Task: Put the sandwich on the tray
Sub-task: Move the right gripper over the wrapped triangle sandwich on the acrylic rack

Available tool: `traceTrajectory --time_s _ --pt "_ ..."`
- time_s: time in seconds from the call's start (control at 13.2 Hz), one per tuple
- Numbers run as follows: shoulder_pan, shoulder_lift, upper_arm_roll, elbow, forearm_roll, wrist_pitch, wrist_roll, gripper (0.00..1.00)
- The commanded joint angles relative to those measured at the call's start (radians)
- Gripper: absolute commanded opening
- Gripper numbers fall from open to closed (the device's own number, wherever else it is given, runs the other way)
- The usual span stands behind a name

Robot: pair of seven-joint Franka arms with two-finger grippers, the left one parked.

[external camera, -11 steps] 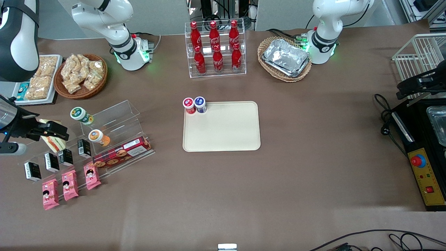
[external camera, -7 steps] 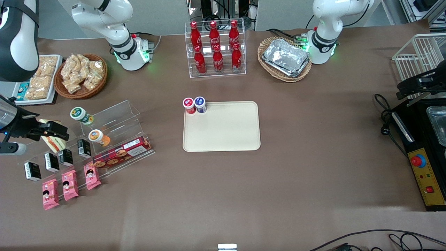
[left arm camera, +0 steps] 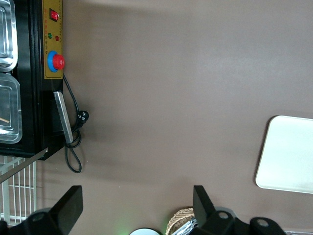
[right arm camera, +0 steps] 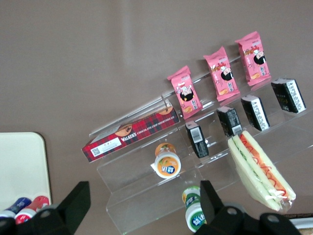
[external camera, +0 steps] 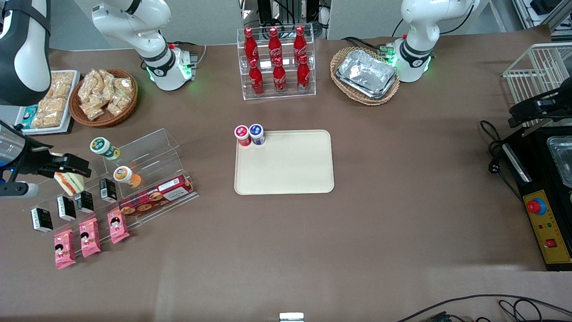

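From the front, we see the right arm's claw (external camera: 67, 166) poised at the working arm's end of the worktop (external camera: 402, 214), well above the sandwich (external camera: 70, 182), which rests on the clear acrylic stepped rack (external camera: 143, 165). The claw does not yet pinch the wedge. The cream tray (external camera: 290, 167) waits mid-worktop, well apart from the rack, carrying only two small capped jars (external camera: 250, 134) at one corner. We judge the pick is not yet under way. The grip should fall across the wrapped bread's flat faces, gently, and the lift should go straight up so the black cartons (external camera: 67, 208) and the orange-lidded cup (external camera: 127, 176) are not swept off their steps. A wicker basket (external camera: 103, 99) holds bagged snacks, another basket (external camera: 365, 76) holds stacked foil trays, and a clear stand (external camera: 277, 62) holds red cola bottles.

From the parked arm's wrist, we see mostly bare worktop and one end of the tray (left arm camera: 288, 154).

From the working wrist, we see the sandwich (right arm camera: 261, 171) lying on an upper step, filling stripes showing, with pink snack packets (right arm camera: 220, 73) on the lowest step and a red tartan biscuit box (right arm camera: 131, 136) nearby. The claw's open span frames the scene, holding nothing there.
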Motion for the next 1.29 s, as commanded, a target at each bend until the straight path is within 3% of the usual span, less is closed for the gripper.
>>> traceTrajectory --time_s 0.0,0.53,0.76,1.06,1.21 --pt "-0.014 -0.037 0.005 -0.005 0.017 -0.036 0.0 1.0" --pt "-0.015 -0.128 -0.155 -0.054 0.01 -0.069 -0.028 1.0" --pt "-0.019 -0.168 -0.231 -0.098 0.008 -0.067 -0.13 1.0" --pt "-0.02 -0.179 -0.249 -0.157 -0.053 -0.026 -0.198 1.0" --pt "-0.02 -0.234 -0.251 -0.282 -0.059 0.083 -0.223 1.0"
